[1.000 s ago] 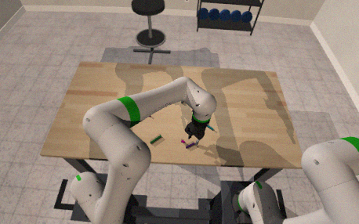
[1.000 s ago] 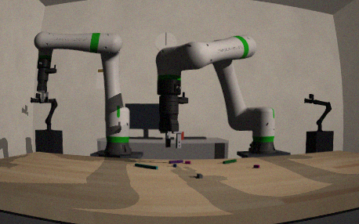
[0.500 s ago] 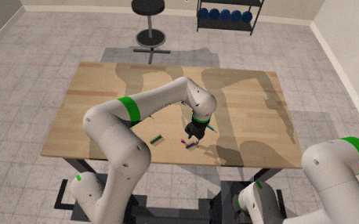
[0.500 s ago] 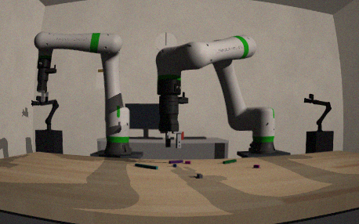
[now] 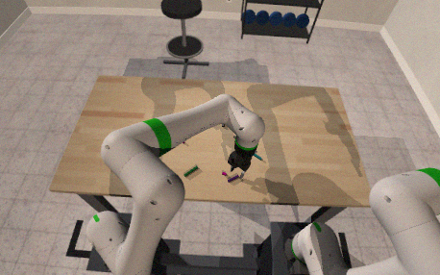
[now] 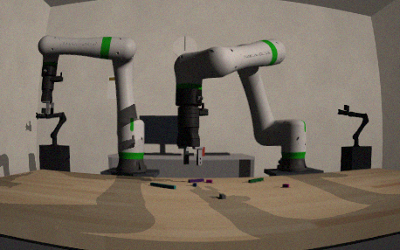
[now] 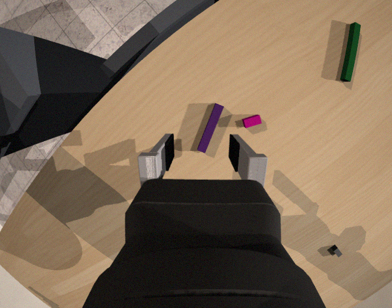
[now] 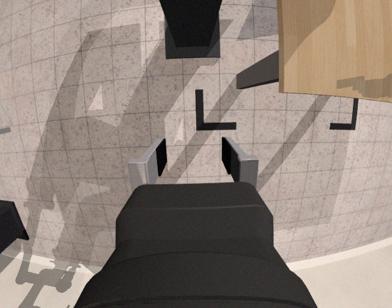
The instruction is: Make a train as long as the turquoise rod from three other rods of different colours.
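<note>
Purple is the colour to watch: the purple rod (image 5: 233,178) (image 6: 196,180) (image 7: 210,128) lies flat on the table (image 5: 115,96) (image 6: 284,218) (image 7: 288,132) (image 8: 321,66), below the left gripper (image 5: 237,172) (image 6: 193,162) (image 7: 201,145). Seen from the left wrist, it sits just past the fingers, and its long side runs mostly across the way they close, with a small lean. I think a little turn would square them to it before they go down. The left fingers are wide apart with nothing in them, up above the purple rod. Close beside the rod is a magenta rod (image 5: 224,173) (image 6: 209,181) (image 7: 252,121), which a finger could bump. The blue rod (image 6: 194,184) is also near it in the outside view. The green rod (image 5: 191,171) (image 6: 256,180) (image 7: 350,52) is farther off, past the magenta one. The right gripper (image 6: 48,108) (image 8: 194,149) is wide and empty too, but well away from the purple rod, so the left is nearer.
</note>
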`<state>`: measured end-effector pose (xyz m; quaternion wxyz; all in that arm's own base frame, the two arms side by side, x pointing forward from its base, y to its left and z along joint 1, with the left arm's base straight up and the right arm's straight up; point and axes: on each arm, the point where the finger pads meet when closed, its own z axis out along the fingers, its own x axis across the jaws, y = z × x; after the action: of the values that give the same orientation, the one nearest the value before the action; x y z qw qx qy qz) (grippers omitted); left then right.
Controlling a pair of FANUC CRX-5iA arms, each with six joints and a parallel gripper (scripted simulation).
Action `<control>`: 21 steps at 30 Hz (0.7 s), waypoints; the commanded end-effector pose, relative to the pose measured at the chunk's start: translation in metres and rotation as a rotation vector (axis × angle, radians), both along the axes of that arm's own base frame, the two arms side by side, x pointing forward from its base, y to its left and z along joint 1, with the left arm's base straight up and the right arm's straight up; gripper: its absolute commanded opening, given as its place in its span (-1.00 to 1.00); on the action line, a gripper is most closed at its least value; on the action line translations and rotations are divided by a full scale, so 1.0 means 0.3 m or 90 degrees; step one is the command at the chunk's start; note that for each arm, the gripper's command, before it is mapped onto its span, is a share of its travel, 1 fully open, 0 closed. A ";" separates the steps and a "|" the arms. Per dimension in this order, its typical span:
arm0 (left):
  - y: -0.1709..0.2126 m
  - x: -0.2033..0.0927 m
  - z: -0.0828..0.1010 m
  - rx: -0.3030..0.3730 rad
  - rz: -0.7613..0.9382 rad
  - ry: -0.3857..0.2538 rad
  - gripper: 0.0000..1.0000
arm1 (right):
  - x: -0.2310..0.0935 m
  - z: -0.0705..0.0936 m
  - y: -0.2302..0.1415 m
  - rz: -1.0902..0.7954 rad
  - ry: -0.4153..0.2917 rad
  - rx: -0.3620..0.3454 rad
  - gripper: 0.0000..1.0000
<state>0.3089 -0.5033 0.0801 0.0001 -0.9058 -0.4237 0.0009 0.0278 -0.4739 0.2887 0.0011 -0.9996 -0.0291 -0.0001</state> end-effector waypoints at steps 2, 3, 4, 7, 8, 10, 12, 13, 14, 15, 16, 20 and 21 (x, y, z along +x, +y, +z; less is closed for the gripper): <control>-0.007 -0.007 0.004 0.000 0.126 -0.001 1.00 | -0.001 0.003 -0.001 0.000 0.000 -0.001 1.00; -0.009 -0.008 0.004 0.000 0.148 -0.001 1.00 | -0.001 0.003 -0.001 0.000 0.000 -0.001 1.00; -0.010 -0.009 0.004 0.000 0.171 -0.001 1.00 | -0.001 0.003 -0.001 0.000 0.000 -0.001 1.00; -0.013 -0.011 0.004 0.000 0.218 -0.001 1.00 | -0.001 0.003 -0.001 0.000 0.000 -0.001 1.00; -0.013 -0.011 0.004 0.000 0.218 -0.001 1.00 | -0.001 0.003 -0.001 0.000 0.000 -0.001 1.00; -0.018 -0.013 0.004 0.000 0.301 -0.001 1.00 | -0.001 0.003 -0.001 0.000 0.000 -0.001 1.00; -0.021 -0.014 0.004 0.000 0.337 -0.001 1.00 | -0.001 0.003 -0.001 0.000 0.000 -0.001 1.00; -0.022 -0.014 0.004 0.000 0.361 -0.001 1.00 | -0.001 0.003 -0.001 0.000 0.000 -0.001 1.00; -0.024 -0.014 0.004 0.000 0.384 -0.001 1.00 | -0.001 0.003 -0.001 0.000 0.000 -0.001 1.00; -0.026 -0.014 0.004 0.000 0.407 -0.001 1.00 | -0.001 0.003 -0.001 0.000 0.000 -0.001 1.00; -0.027 -0.014 0.004 0.000 0.430 -0.001 1.00 | -0.001 0.003 -0.001 0.000 0.000 -0.001 1.00; -0.034 -0.012 0.004 0.000 0.522 -0.001 1.00 | -0.001 0.003 -0.001 0.000 0.000 -0.001 1.00; -0.035 -0.011 0.004 0.000 0.545 -0.001 1.00 | -0.001 0.003 -0.001 0.000 0.000 -0.001 1.00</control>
<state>0.3051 -0.5118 0.0801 0.0003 -0.6966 -0.7174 0.0039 0.0278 -0.4739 0.2887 0.0011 -0.9996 -0.0291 -0.0001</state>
